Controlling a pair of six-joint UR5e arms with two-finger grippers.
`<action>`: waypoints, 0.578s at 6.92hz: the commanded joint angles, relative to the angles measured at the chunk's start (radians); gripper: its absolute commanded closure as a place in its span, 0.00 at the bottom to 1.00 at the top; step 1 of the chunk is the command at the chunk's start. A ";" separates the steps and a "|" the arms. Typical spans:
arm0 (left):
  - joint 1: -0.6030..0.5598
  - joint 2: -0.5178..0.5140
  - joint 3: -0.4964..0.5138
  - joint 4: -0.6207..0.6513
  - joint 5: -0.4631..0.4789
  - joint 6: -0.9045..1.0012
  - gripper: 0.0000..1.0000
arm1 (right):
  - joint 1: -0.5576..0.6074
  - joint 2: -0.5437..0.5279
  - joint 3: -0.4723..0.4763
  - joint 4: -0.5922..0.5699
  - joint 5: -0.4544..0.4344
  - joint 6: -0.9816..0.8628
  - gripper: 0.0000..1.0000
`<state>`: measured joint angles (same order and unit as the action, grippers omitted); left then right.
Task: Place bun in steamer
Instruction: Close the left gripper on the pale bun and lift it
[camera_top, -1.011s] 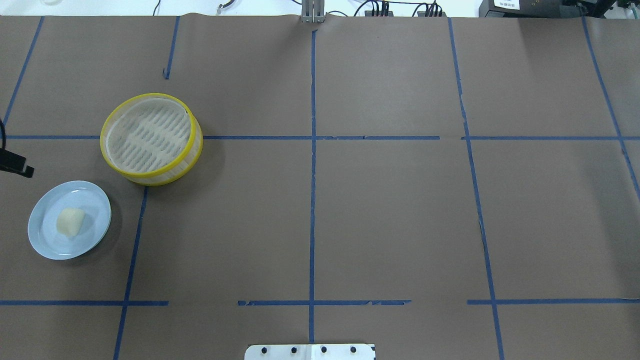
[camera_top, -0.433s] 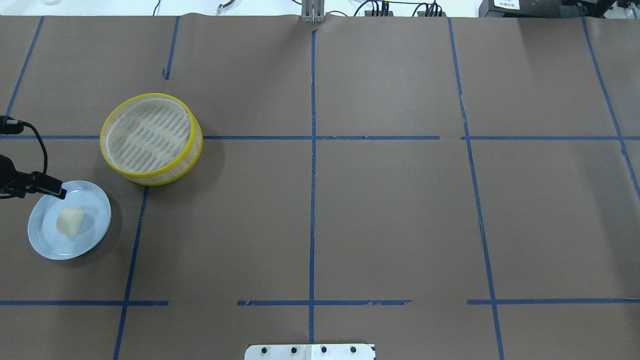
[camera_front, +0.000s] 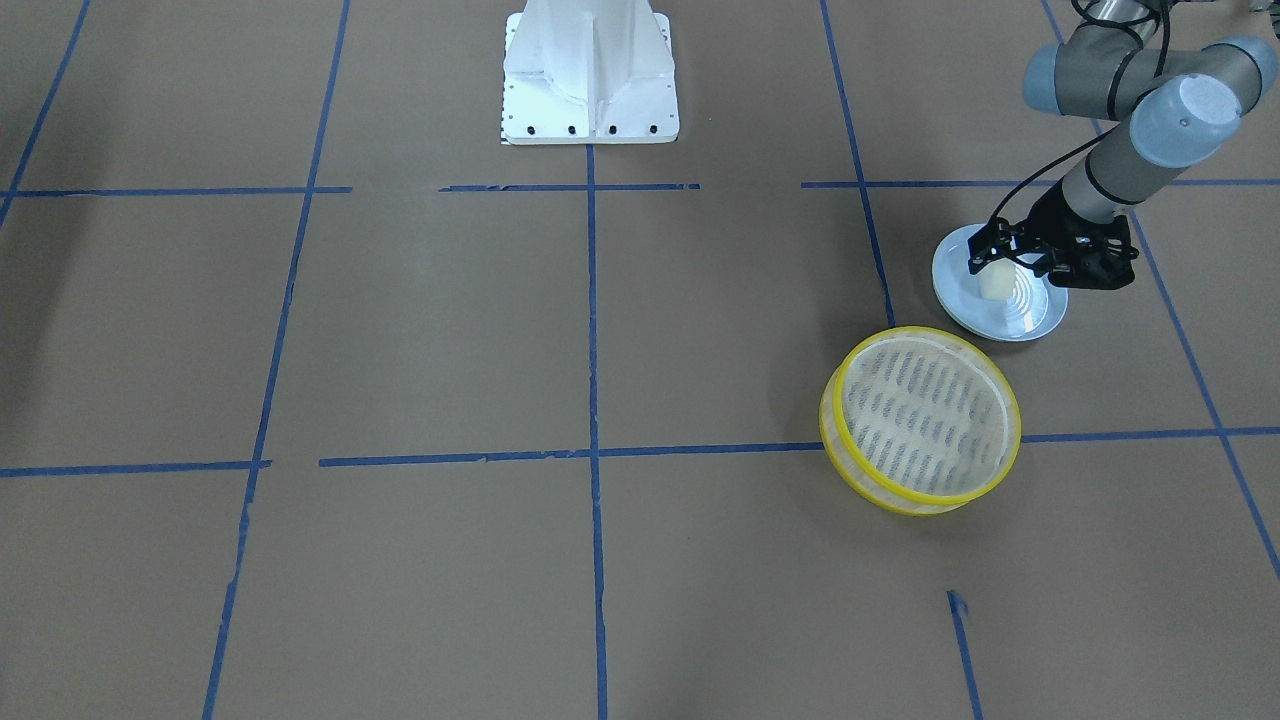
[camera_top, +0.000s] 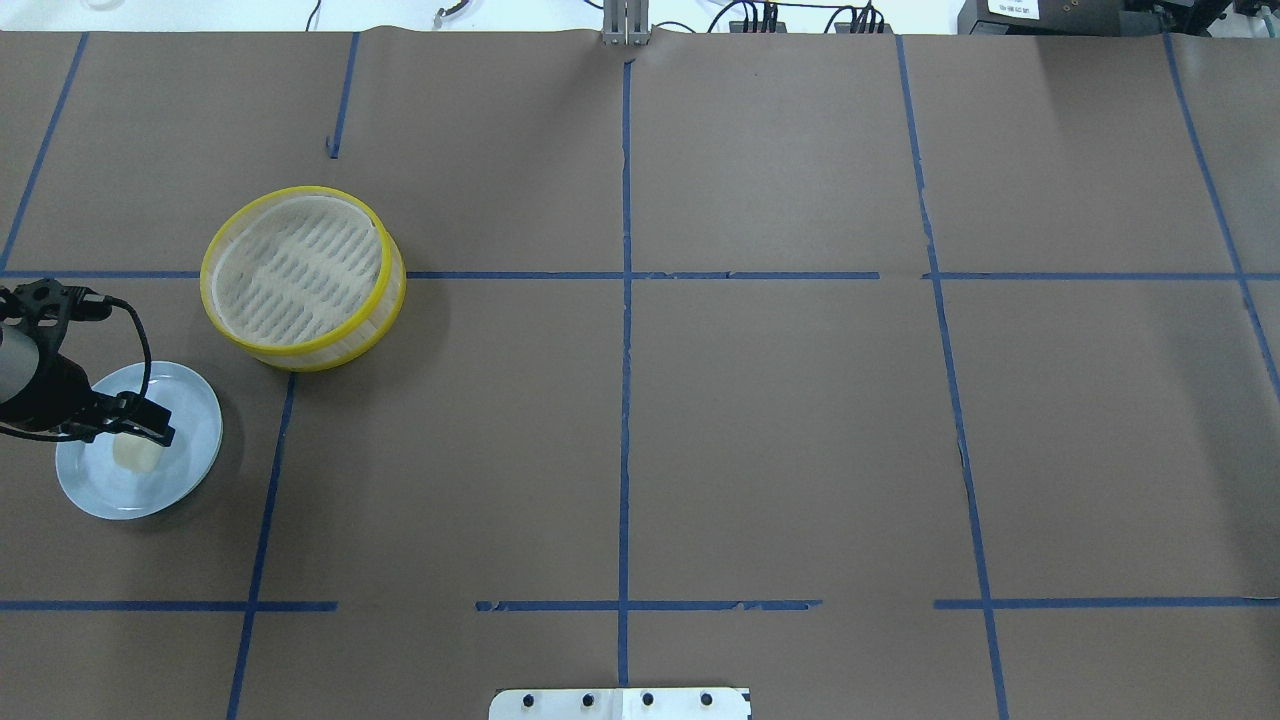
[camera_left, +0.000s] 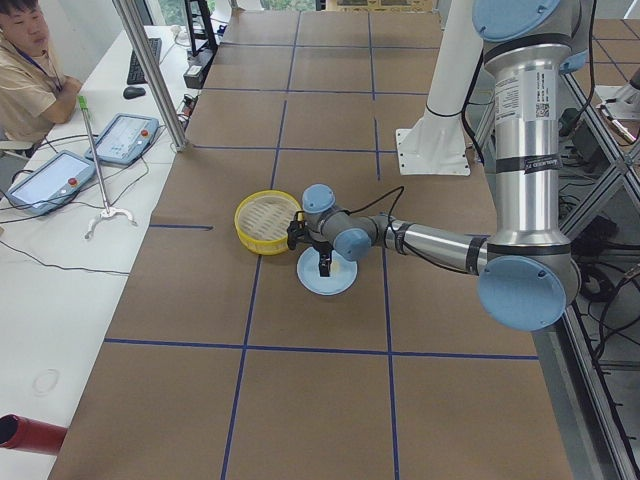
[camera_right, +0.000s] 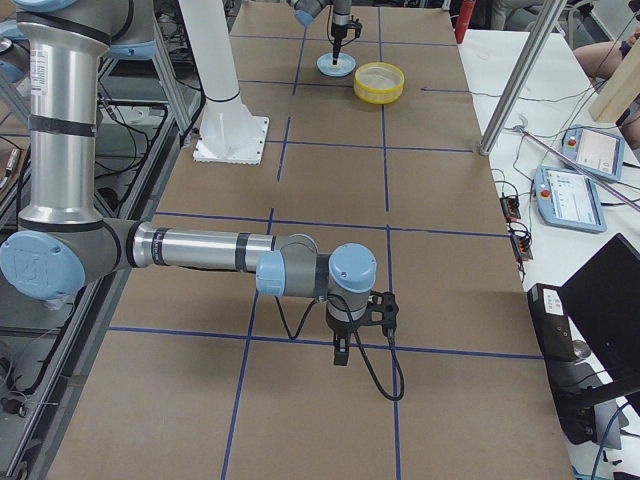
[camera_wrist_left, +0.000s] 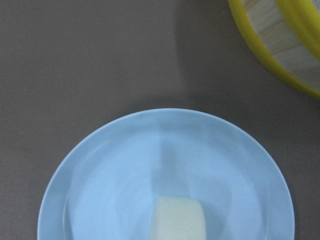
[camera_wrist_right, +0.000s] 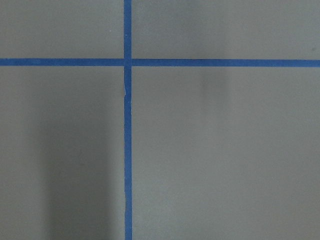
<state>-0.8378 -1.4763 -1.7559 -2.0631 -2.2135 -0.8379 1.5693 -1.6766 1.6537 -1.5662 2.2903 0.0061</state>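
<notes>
Overhead exterior shows one steamer (camera_top: 295, 270), one plate (camera_top: 190, 440), apparently one bun (camera_top: 137, 455).

Wrist view's bottom edge cuts the bun (camera_wrist_left: 178, 218).

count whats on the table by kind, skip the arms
bun: 1
plate: 1
steamer: 1
total: 3
</notes>
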 joint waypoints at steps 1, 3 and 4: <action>0.012 -0.024 0.035 0.000 0.000 0.002 0.06 | 0.000 0.000 0.000 0.000 0.000 0.000 0.00; 0.016 -0.025 0.048 -0.002 -0.002 0.010 0.19 | 0.000 0.000 0.000 0.000 0.000 0.000 0.00; 0.017 -0.025 0.047 0.000 -0.002 0.011 0.31 | 0.000 0.000 0.000 0.000 0.000 0.000 0.00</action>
<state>-0.8227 -1.5010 -1.7116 -2.0639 -2.2145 -0.8294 1.5692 -1.6766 1.6536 -1.5662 2.2902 0.0061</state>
